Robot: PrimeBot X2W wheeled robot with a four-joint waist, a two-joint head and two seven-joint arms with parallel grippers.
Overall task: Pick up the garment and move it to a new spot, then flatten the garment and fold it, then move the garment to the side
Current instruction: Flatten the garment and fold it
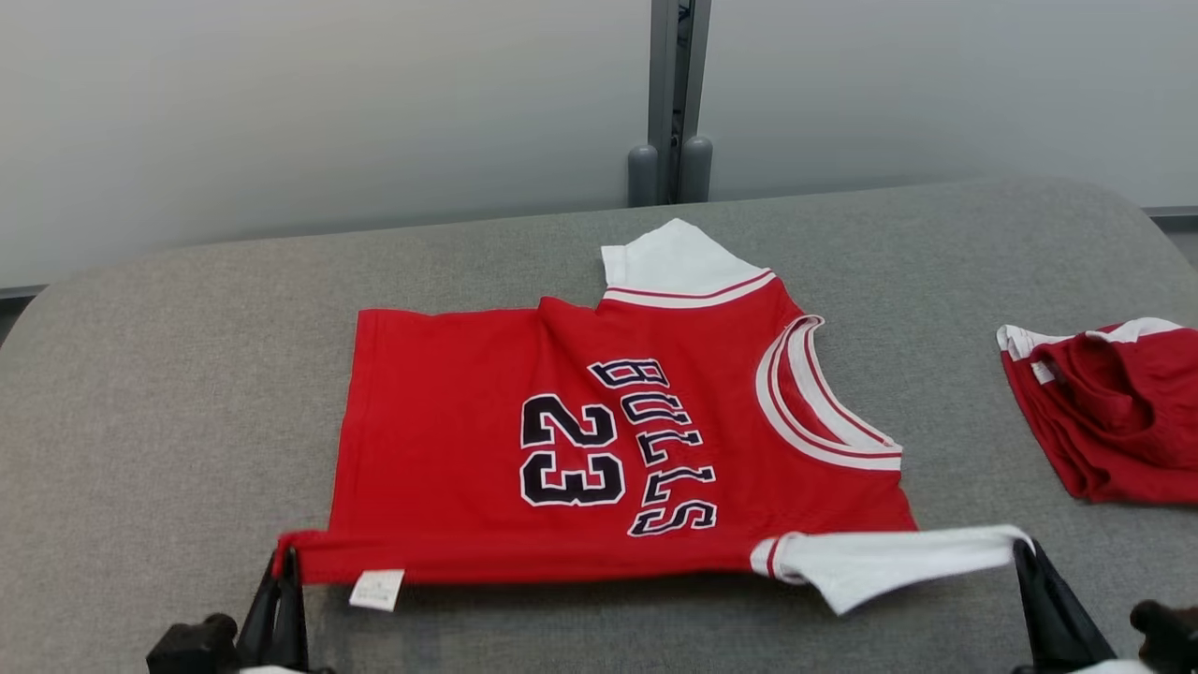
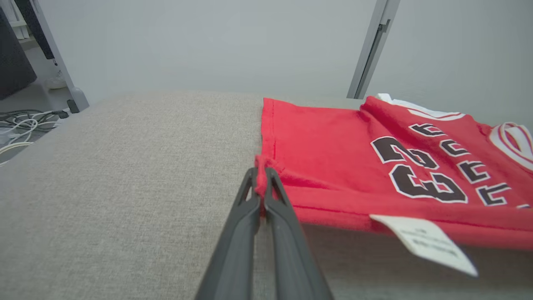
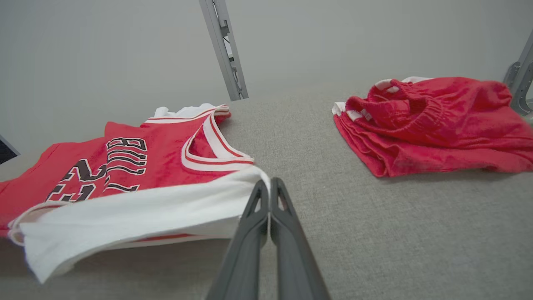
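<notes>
While the left gripper [image 1: 285, 569] pinches the red hem corner between closed fingers at lower left, the right gripper [image 1: 1022, 552] likewise clamps the white sleeve at lower right. The jersey [image 1: 449, 440] lies mid-frame on the table [image 1: 140, 393], its near edge raised. Red shorts [image 1: 1114, 412] lie well apart at the right edge.

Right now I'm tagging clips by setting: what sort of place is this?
Probably a lab or office test area: a grey fabric-covered table holding a red jersey, plain partition panels joined by a metal post, and loose cables on the floor.
</notes>
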